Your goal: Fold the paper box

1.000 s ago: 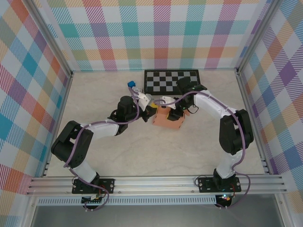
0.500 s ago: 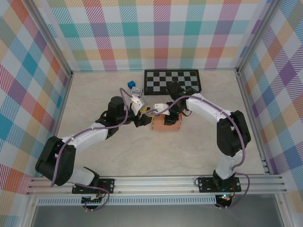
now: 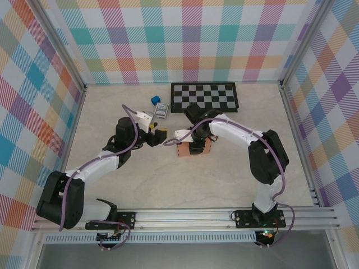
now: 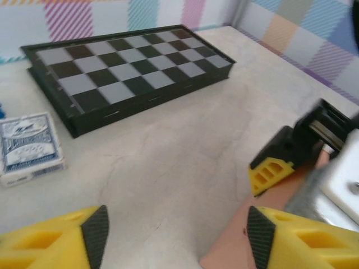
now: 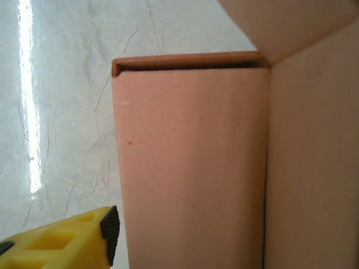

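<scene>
The paper box [image 3: 207, 147] is a salmon-orange cardboard piece standing folded on the table, just in front of the chessboard. My right gripper [image 3: 196, 148] reaches down over it. In the right wrist view a box wall [image 5: 190, 168] runs between the jaws, one yellow finger [image 5: 109, 232] stands just left of that wall, and the other finger is hidden. My left gripper [image 3: 159, 137] hangs a little left of the box, open, with bare table between its fingers [image 4: 90, 232]. A corner of the box [image 4: 235, 246] lies beside its right finger.
A folded chessboard [image 3: 204, 96] lies at the back, also seen in the left wrist view [image 4: 129, 67]. A blue-and-white card pack [image 3: 162, 109] and a tiny blue cube [image 3: 153, 100] sit left of it. Plaid walls and metal rails enclose the table.
My left gripper has opened and drawn back to the left, away from the box. The right gripper has shifted left with the box and its jaws have widened.
</scene>
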`<state>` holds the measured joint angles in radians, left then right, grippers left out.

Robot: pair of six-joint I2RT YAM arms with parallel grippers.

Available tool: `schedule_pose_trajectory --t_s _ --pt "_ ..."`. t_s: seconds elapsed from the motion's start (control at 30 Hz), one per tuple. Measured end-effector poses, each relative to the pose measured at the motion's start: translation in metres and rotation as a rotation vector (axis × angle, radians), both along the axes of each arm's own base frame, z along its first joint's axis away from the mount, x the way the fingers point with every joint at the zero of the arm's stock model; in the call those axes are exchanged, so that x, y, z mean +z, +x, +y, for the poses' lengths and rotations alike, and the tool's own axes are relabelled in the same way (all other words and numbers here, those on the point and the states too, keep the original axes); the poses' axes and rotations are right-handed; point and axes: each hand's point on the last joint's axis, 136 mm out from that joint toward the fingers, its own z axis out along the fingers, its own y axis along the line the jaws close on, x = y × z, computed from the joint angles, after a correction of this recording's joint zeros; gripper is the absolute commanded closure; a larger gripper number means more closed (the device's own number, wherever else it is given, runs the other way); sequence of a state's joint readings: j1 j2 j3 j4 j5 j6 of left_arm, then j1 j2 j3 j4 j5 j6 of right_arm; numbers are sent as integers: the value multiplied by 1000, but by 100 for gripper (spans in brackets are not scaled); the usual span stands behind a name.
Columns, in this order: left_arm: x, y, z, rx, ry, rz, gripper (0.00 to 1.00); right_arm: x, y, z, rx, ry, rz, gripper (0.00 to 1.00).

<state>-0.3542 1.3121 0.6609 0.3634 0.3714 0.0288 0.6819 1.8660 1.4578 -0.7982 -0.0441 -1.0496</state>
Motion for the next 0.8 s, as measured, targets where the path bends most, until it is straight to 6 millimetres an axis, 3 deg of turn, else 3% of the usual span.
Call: schedule_pose_trajectory --t_s 0.1,0.33,0.5,0.6,0.7,0.8 --pt "-2 10 9 86 -18 61 30 2 1 0 -5 0 -1 31" --pt "10 22 13 152 -38 121 29 11 3 4 -24 20 0 19" --pt "16 26 11 171 -56 179 30 25 2 1 -49 59 11 17" --pt "14 26 10 188 -84 239 31 51 4 -2 -104 146 9 17" --pt "5 17 9 198 -108 339 33 97 13 -13 -229 291 -14 17" --pt "-12 8 9 216 -96 475 34 150 37 -47 -491 471 -47 22"
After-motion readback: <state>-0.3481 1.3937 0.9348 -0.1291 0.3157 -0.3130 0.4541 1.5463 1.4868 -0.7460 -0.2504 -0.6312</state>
